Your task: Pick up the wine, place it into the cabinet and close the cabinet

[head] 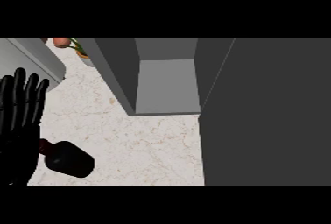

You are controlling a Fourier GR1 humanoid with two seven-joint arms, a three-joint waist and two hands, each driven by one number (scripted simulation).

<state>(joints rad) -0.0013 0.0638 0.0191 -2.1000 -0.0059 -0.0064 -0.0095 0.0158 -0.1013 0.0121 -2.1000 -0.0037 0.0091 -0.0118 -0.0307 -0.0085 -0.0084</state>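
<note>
Left hand (19, 118) spread, fingers up, at left edge; wine (68, 159) stands on counter (149, 148) lower left; cabinet (168, 83) open top centre, dark door (271, 113) filling right.

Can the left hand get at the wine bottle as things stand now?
Probably yes. The left hand, open with fingers up, is right beside the bottle on the counter, and nothing lies between them.

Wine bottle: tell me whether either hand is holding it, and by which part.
Nothing is held. The wine bottle stands on the counter beside the left hand, whose fingers are straight. No right hand shows.
</note>
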